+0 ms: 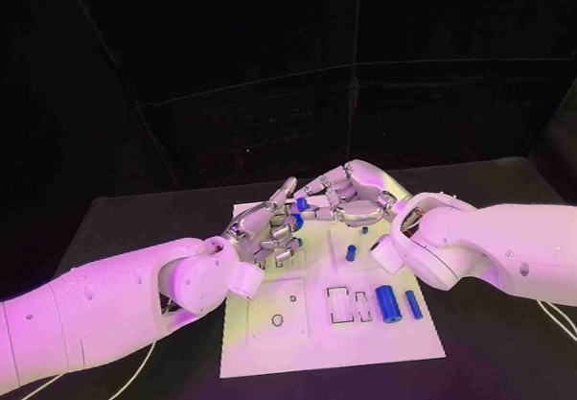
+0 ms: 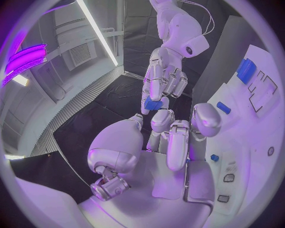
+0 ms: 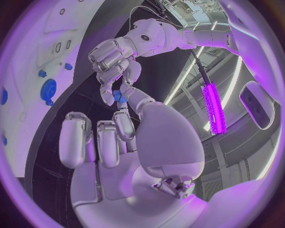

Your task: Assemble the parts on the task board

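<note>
Above the far half of the white task board (image 1: 329,348) my two hands meet fingertip to fingertip. A small blue part (image 1: 299,219) sits between them, pinched from the left by my left hand (image 1: 267,235) and from the right by my right hand (image 1: 353,199). In the left wrist view the blue part (image 2: 152,104) lies between my left hand's (image 2: 172,142) fingertips and the right hand (image 2: 163,80) reaching in. The right wrist view shows the same part (image 3: 120,96) at my right hand's (image 3: 118,142) thumb tip, with the left hand (image 3: 113,66) touching it.
Loose blue parts lie on the board: a thick cylinder (image 1: 387,302), a slim one (image 1: 413,304) and two small pieces (image 1: 353,250) nearer the hands. Empty slots (image 1: 344,304) sit in the board's near half. Black table (image 1: 125,227) surrounds the board.
</note>
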Action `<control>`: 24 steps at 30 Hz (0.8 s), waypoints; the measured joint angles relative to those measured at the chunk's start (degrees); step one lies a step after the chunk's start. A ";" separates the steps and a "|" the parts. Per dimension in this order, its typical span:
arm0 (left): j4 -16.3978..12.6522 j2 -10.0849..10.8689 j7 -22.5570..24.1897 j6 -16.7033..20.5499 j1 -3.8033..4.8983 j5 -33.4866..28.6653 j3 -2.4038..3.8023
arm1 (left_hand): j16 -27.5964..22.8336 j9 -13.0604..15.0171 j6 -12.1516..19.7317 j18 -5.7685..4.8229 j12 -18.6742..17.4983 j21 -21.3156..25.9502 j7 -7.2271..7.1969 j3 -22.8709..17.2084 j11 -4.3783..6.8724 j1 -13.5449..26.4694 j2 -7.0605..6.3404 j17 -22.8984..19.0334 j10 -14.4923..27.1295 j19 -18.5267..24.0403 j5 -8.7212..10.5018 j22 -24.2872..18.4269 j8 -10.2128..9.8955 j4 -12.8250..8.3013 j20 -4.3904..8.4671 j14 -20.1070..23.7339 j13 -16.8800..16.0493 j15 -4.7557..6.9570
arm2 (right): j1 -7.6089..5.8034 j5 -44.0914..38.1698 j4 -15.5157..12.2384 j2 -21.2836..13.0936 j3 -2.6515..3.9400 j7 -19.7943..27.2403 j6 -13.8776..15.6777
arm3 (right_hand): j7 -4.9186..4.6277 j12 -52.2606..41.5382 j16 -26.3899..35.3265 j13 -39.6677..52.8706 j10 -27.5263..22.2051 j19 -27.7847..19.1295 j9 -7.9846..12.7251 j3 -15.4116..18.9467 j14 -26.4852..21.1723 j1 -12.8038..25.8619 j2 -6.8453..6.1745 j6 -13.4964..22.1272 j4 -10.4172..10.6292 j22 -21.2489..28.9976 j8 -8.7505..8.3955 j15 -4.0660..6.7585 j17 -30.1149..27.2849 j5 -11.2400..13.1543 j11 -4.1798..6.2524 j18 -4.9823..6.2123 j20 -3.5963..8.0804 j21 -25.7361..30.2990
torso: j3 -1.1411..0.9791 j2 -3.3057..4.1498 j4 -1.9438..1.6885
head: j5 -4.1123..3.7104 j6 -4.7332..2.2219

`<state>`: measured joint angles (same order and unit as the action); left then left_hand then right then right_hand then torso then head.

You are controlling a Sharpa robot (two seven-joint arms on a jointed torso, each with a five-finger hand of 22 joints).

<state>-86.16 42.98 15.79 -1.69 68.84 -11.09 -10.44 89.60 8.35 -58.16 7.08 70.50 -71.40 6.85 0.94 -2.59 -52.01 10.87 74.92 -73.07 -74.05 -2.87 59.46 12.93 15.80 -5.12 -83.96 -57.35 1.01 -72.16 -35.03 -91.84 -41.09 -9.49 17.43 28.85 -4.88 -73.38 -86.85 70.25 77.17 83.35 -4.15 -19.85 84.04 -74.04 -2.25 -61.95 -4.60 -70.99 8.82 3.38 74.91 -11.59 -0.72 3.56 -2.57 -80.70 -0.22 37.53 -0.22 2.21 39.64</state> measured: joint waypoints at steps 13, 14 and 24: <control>0.00 0.31 0.04 -0.27 -0.05 -0.80 -0.04 | 0.00 0.22 -0.19 0.00 0.00 -0.38 -0.21 0.16 0.14 -0.48 0.48 0.00 -0.14 -0.06 0.00 0.48 0.19 -0.16 0.06 0.01 -0.23 0.42 | -0.05 -0.28 0.02 -0.30 0.07 0.10 -0.17 | 0.00 0.00 0.00 0.00 0.00 0.00 0.00 0.07 0.00 0.00 -0.02 0.00 -0.08 0.00 0.00 0.00 0.00 0.06 0.00 0.00 0.00 0.00 | 0.00 0.00 -0.01 | 0.11 0.06; 0.01 0.34 0.04 -0.28 -0.06 -0.82 -0.04 | 0.00 0.22 -0.21 0.00 0.00 -0.38 -0.22 0.16 0.25 -0.48 0.48 0.00 -0.25 -0.07 0.00 0.52 0.18 -0.16 0.06 0.01 -0.26 0.42 | -0.05 -0.29 0.04 -0.33 0.08 0.11 -0.18 | 0.00 0.00 0.00 0.00 -0.10 0.00 0.00 0.08 0.00 -0.03 -0.05 0.00 -0.08 0.00 0.00 0.00 0.00 0.07 -0.10 0.00 0.00 0.00 | 0.00 0.00 -0.01 | 0.11 0.07; 0.09 0.69 0.05 -0.29 -0.08 -0.95 -0.06 | 0.00 0.40 -0.40 0.00 0.00 -0.39 -0.42 0.31 0.34 -0.75 0.75 0.00 -0.36 -0.22 0.00 0.65 0.18 -0.32 0.22 0.01 -0.37 0.42 | -0.07 -0.41 0.01 -0.57 0.10 0.20 -0.20 | -0.02 0.00 0.00 -0.01 -0.20 0.00 0.00 0.08 0.00 -0.07 -0.09 0.02 -0.08 0.00 0.00 0.00 0.00 0.11 -0.20 0.00 0.00 0.00 | -0.01 0.01 -0.03 | 0.15 0.16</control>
<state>-86.07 43.67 15.84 -1.98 68.75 -12.04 -10.50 89.60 8.75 -58.56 7.08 70.50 -71.79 6.43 1.25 -2.25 -52.76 11.62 74.91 -73.43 -74.28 -2.87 60.11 13.11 15.48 -4.90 -83.94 -57.73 1.43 -72.24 -35.44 -91.83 -41.66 -9.40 17.64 28.66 -4.90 -73.38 -86.85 70.25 76.97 83.35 -4.15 -19.77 84.05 -74.11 -2.34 -61.93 -4.68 -70.99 8.82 3.38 74.90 -11.49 -0.93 3.55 -2.56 -80.70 -0.23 37.53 -0.25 2.36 39.80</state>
